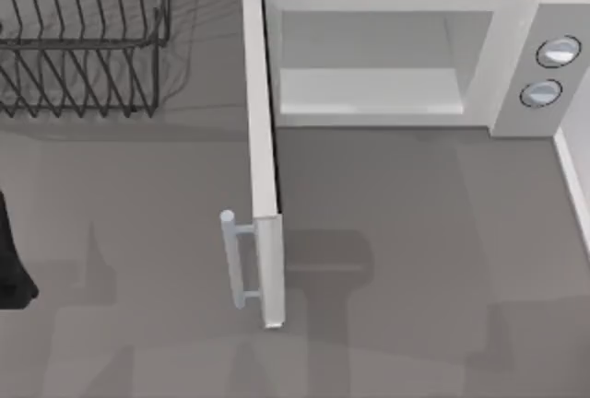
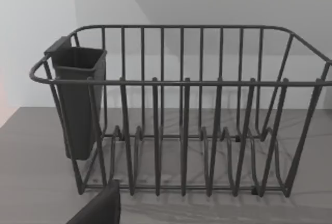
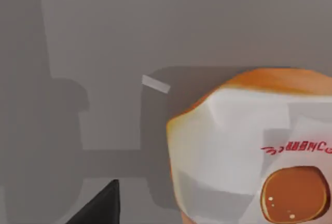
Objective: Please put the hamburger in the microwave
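Observation:
The hamburger [image 3: 244, 146], a bun wrapped in white paper with red print, lies close under the right wrist camera, on the grey table. My right gripper is not holding it, and one dark finger [image 3: 101, 208] shows beside the wrapper. The microwave [image 1: 516, 57] stands at the back right of the table. Its pale cavity [image 1: 369, 66] is bare, and its door [image 1: 263, 140] is swung fully out toward the front, silver handle [image 1: 235, 260] on its left face. My left arm [image 1: 11, 269] sits parked at the table's left edge.
A black wire rack [image 1: 83, 39] stands at the back left, seen close in the left wrist view [image 2: 181, 130] with a dark cup [image 2: 78, 99] hung on one end. Two silver knobs [image 1: 549, 71] sit on the microwave's right panel. Arm shadows fall in front of the cavity.

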